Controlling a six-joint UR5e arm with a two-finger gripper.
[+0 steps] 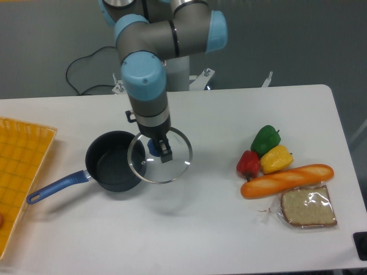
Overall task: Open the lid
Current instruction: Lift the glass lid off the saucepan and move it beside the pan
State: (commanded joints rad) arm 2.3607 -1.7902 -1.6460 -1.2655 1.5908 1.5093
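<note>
White rectangular worktop (pixel 189 229). On it: dark blue long-handled saucepan (pixel 109 170) left of centre; woven yellow tray (pixel 20 172) at left edge; at right, touching cluster of green pepper (pixel 266 139), red pepper (pixel 248 164), yellow pepper (pixel 276 159); orange baguette (pixel 287 180) just below; wrapped bread slice (pixel 307 207) beside it.

Bright, even overhead light, soft shadow beneath the lid (pixel 160 155) (faint glare), slightly soft focus throughout.

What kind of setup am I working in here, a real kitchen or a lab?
Likely a lab tabletop: a bare white table, toy-like peppers and baguette, and a loose cable behind the arm.
</note>
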